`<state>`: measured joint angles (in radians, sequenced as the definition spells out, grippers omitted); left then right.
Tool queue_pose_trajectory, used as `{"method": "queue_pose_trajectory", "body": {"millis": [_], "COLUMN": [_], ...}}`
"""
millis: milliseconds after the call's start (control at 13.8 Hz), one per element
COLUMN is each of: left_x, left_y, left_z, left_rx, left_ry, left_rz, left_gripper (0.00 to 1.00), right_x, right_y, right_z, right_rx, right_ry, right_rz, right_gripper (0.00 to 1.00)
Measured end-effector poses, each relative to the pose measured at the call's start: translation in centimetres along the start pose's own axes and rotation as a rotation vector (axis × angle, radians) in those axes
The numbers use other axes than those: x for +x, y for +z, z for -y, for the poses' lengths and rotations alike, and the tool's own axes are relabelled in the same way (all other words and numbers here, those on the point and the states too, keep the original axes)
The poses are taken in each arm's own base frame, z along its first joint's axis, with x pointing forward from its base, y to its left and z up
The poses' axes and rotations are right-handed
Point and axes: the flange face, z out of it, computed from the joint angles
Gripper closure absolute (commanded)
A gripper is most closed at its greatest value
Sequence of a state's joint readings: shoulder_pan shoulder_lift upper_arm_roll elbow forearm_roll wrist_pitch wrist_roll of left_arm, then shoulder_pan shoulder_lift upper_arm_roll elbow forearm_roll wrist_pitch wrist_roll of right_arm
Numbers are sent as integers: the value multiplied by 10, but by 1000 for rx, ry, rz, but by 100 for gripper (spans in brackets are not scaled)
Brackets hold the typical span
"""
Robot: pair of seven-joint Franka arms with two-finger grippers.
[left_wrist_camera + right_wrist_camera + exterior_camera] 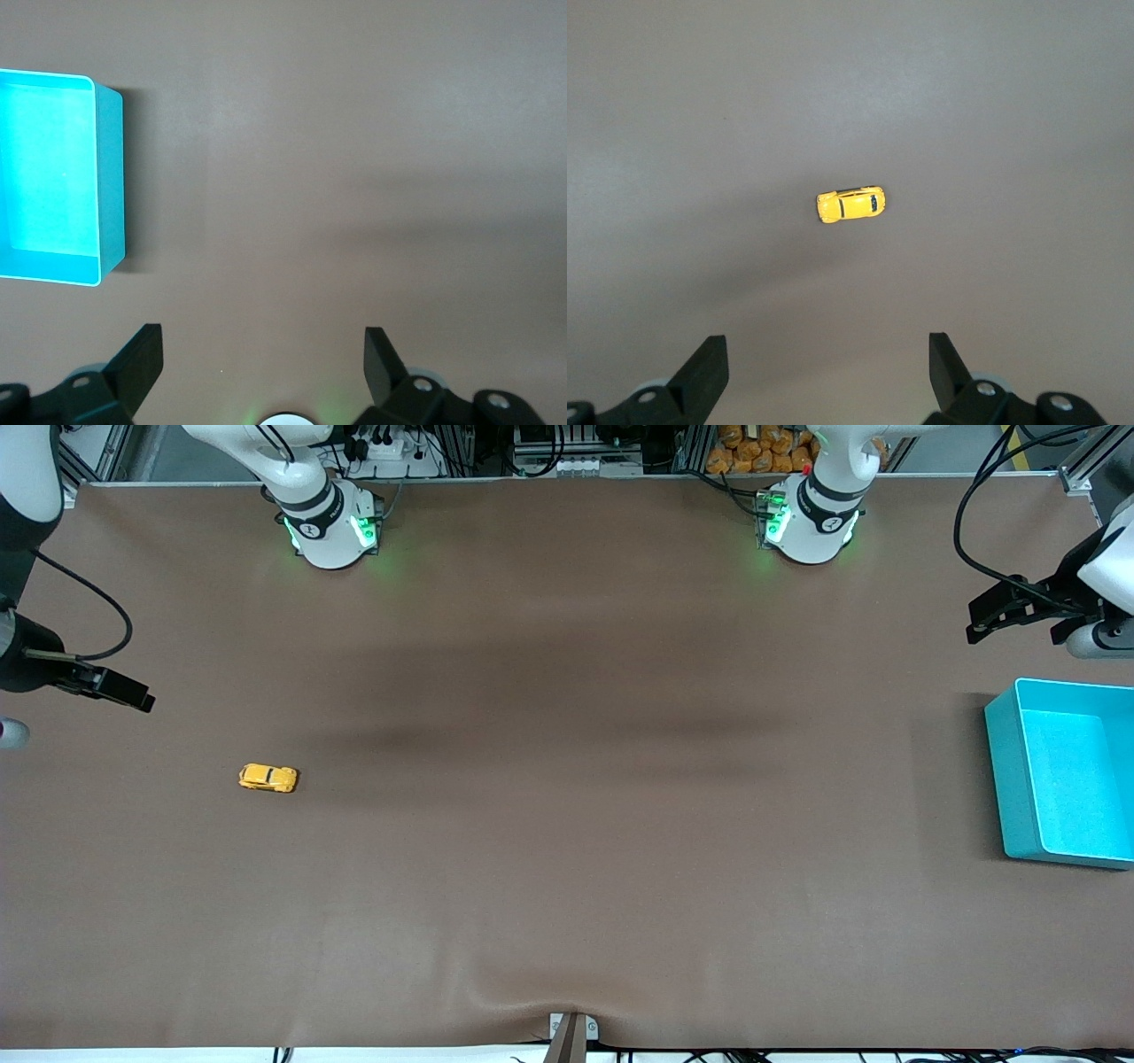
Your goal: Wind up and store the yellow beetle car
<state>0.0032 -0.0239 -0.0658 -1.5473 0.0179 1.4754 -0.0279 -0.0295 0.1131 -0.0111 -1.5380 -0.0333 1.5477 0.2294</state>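
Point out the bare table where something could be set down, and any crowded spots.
Bare brown table runs between the yellow beetle car and the teal bin. Nowhere is crowded. The open right gripper and open left gripper hang over opposite table ends.

We count one yellow beetle car (267,778) on the counter (567,824), and one teal bin (999,762). We count two arms, each with one tool: the left tool (263,354) and the right tool (828,354), each with its two fingers spread apart.
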Motion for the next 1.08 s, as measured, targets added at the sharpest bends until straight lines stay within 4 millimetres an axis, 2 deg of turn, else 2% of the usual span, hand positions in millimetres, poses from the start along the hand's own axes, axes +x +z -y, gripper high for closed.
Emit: {"method": "queue_pose_trajectory", "body": {"millis": [289,650,794,1083], "left_x": [0,0,0,0], "left_y": [0,0,0,0], "left_z": [-2,-3,-3,-4], "left_rx": [0,0,0,0], "left_ry": [5,5,5,7], "left_rz": [-1,-1,-1,-1], "left_gripper": [0,0,0,0], "right_x": [11,21,26,31], "right_y": [19,46,61,89], "right_z": [2,6,9,11], "right_rx": [-9,-16,-17,-36], "right_ry": [162,471,649,821], "right_rz": [22,66,75,96], "right_gripper": [0,0,0,0]}}
